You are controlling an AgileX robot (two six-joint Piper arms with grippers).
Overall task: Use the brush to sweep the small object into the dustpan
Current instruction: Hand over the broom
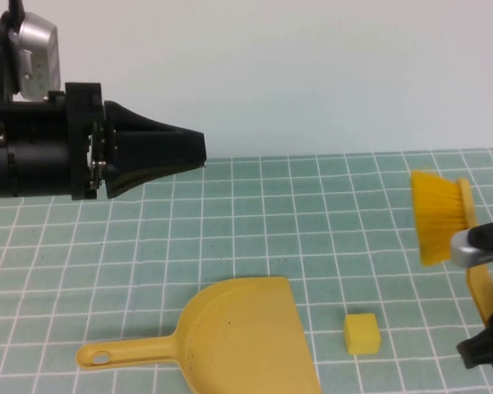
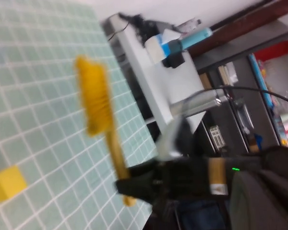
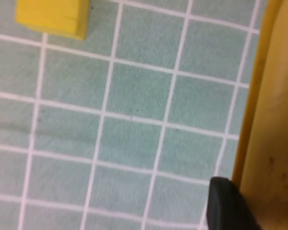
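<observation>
The small yellow cube [image 1: 361, 334] lies on the green mat, just right of the yellow dustpan [image 1: 246, 341]. The dustpan's handle [image 1: 119, 353] points left and its flat edge faces the cube. My right gripper [image 1: 486, 341] at the lower right is shut on the handle of the brush [image 1: 440, 217], whose bristles face left, beyond and to the right of the cube. The right wrist view shows one black finger [image 3: 228, 206] against the brush handle [image 3: 273, 120], with the cube [image 3: 50, 17] nearby. My left gripper [image 1: 199, 154] hovers shut at the upper left, holding nothing.
A green gridded mat [image 1: 312, 238] covers the table, and its far edge runs behind the left gripper. In the left wrist view a white shelf [image 2: 149, 72] with clutter stands past the table's right side.
</observation>
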